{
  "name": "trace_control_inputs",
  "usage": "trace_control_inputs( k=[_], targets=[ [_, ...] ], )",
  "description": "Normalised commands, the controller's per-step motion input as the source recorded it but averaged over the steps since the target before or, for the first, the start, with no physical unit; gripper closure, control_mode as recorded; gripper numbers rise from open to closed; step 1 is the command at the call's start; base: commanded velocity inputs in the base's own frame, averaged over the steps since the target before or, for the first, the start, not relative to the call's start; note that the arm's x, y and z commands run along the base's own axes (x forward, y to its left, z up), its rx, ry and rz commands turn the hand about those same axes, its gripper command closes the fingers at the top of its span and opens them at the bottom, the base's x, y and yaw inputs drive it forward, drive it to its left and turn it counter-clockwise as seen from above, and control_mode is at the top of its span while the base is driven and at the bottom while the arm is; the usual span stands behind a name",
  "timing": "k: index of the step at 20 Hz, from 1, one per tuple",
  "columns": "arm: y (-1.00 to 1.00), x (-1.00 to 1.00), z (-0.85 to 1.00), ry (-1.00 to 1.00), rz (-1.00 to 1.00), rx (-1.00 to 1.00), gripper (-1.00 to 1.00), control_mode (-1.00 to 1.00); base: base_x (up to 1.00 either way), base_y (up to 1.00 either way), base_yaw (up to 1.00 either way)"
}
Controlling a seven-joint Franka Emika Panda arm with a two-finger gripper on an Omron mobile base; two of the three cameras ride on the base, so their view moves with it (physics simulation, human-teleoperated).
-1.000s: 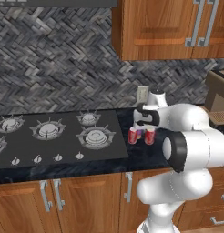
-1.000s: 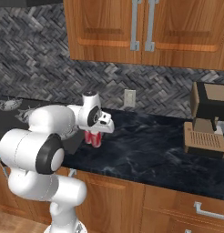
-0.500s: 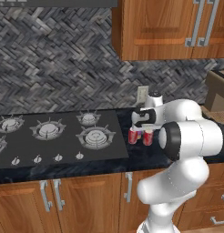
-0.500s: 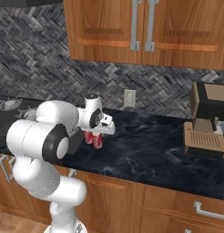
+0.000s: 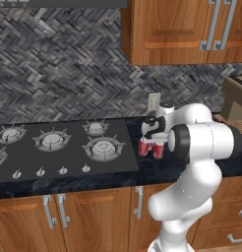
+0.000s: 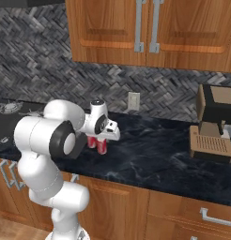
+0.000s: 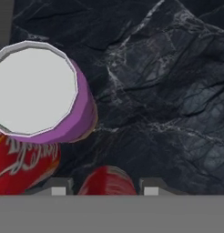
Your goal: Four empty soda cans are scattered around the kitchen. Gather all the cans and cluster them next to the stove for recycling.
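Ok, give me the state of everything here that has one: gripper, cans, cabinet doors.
gripper: shut on a red can, low over the counter.
held red can: between the fingertips, beside the stove.
purple-rimmed can: upright on the counter.
second red can: upright at the stove's right edge.
upper cabinet doors: closed.
lower cabinet doors: closed.

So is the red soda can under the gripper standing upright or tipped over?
Upright: the red soda can stands on the black marbled counter beside the black cooktop, between the shut gripper's fingertips.
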Motion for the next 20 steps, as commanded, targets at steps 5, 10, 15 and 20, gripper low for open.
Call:
trace_control_inputs(
  k=[5, 10, 15, 20],
  targets=[
    [-0.01, 0.13, -0.19, 0.00, 0.00, 0.01, 1.00, -1.00, 0.00, 0.00, 0.00],
    [0.00, 0.13, -0.18, 0.00, 0.00, 0.00, 1.00, -1.00, 0.00, 0.00, 0.00],
    [0.00, 0.03, -0.14, 0.00, 0.00, 0.00, 1.00, -1.00, 0.00, 0.00, 0.00],
    [0.00, -0.17, -0.23, 0.02, 0.00, 0.01, -1.00, -1.00, 0.00, 0.00, 0.00]
  ],
)
